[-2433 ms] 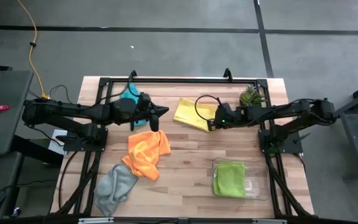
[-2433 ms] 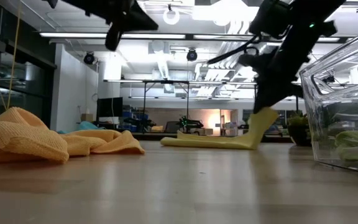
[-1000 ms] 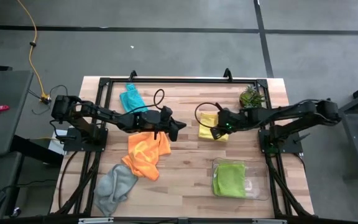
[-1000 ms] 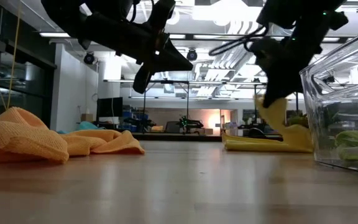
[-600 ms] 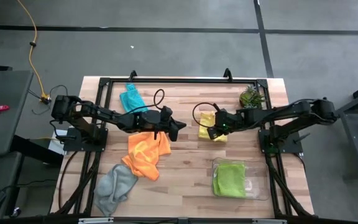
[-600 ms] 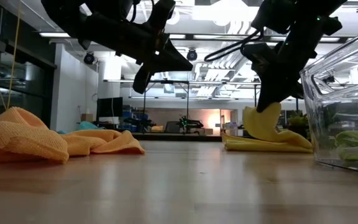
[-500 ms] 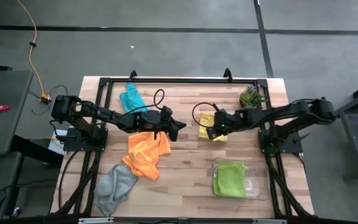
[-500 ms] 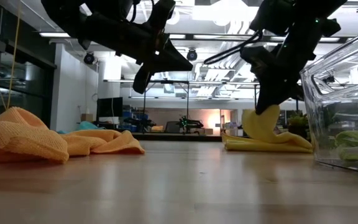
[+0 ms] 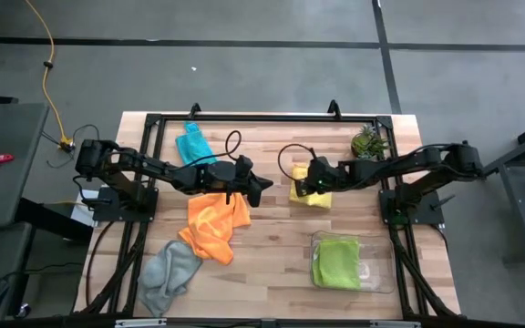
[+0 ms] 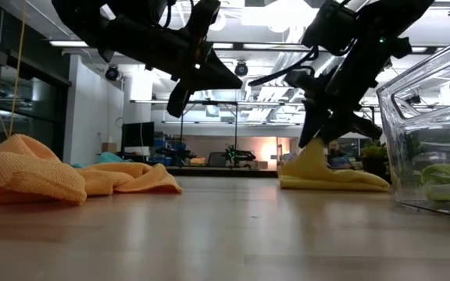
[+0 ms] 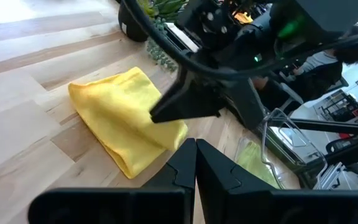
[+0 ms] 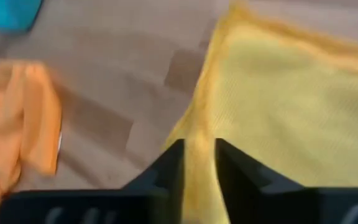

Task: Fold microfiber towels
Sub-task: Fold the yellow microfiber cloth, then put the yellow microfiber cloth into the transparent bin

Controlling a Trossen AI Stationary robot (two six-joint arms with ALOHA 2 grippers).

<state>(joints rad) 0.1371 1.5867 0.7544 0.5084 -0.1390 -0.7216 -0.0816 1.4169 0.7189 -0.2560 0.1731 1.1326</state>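
Observation:
The yellow towel [image 9: 310, 182] lies folded small on the table at centre right; it also shows in the low view [image 10: 342, 179] and in the left wrist view [image 11: 120, 118]. My right gripper [image 9: 304, 188] is opening at its left edge. My left gripper [image 9: 262, 188] is shut and empty, above the table between the orange towel [image 9: 215, 223] and the yellow one. The teal towel [image 9: 190, 144] lies at the far left and the grey towel [image 9: 169, 273] at the near left. The lime green towel [image 9: 335, 262] lies in the clear tray [image 9: 381, 273]. My right gripper has the yellow towel's left edge [image 12: 199, 149] between its two fingers. The fingers come slanting down from the table's right. The left edge stands up in a low peak [image 10: 309, 160], and the rest of the towel lies on the table.
A small potted plant [image 9: 369, 141] stands at the far right, just behind the yellow towel. The orange towel lies crumpled under my left arm. Bare wood lies between the yellow towel and the tray and along the near middle of the table.
My right gripper has gone toward the table's left edge and down, now opening at the yellow towel. The raised flap has been drawn over the lying part to its left side and now stands lower.

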